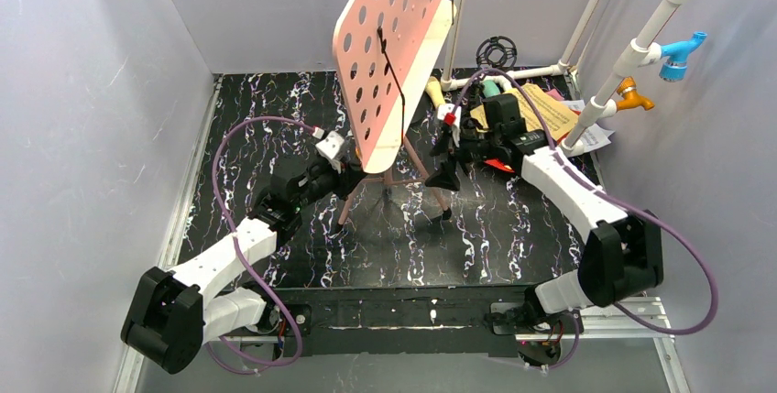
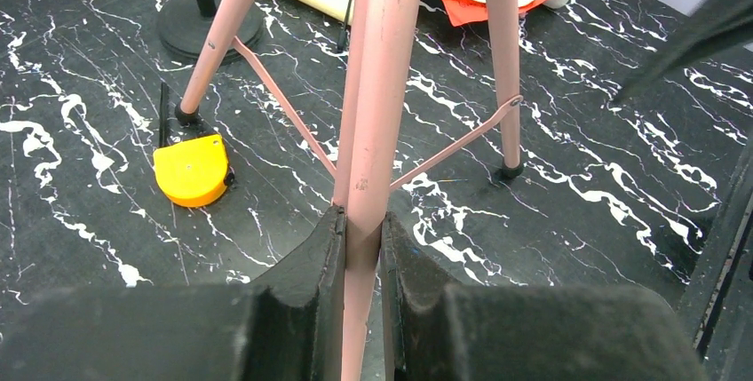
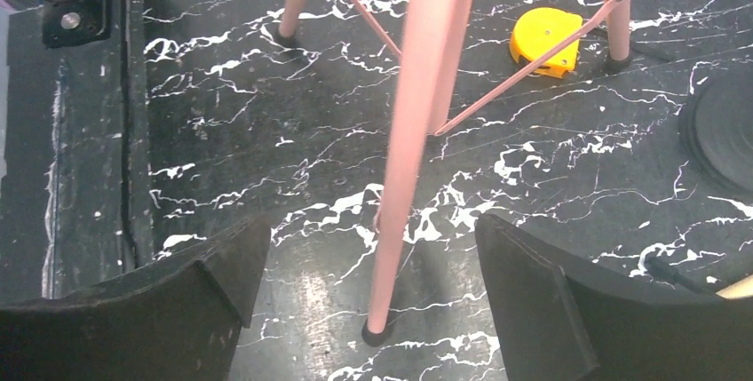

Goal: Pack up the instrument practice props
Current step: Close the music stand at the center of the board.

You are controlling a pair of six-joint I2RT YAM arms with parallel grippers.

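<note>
The pink perforated music board (image 1: 394, 45) stands tilted on its pink tripod legs (image 1: 353, 196) at mid table. My left gripper (image 2: 362, 248) (image 1: 346, 173) is shut on one pink leg (image 2: 377, 106), which runs up between its pads. My right gripper (image 3: 373, 257) (image 1: 447, 169) is open on the stand's other side, and another leg (image 3: 413, 159) stands untouched between its fingers. Behind the stand lie a beige microphone (image 1: 435, 91), a teal microphone (image 1: 492, 88), yellow sheets (image 1: 541, 109) and a red sheet (image 1: 499, 166).
A yellow tape measure (image 2: 191, 170) (image 3: 543, 39) lies on the black marbled mat beside a tripod foot. A black round base (image 2: 191, 21) sits behind it. The white pipe frame (image 1: 641, 36) with blue (image 1: 683, 52) and orange (image 1: 634, 95) fittings rises at back right.
</note>
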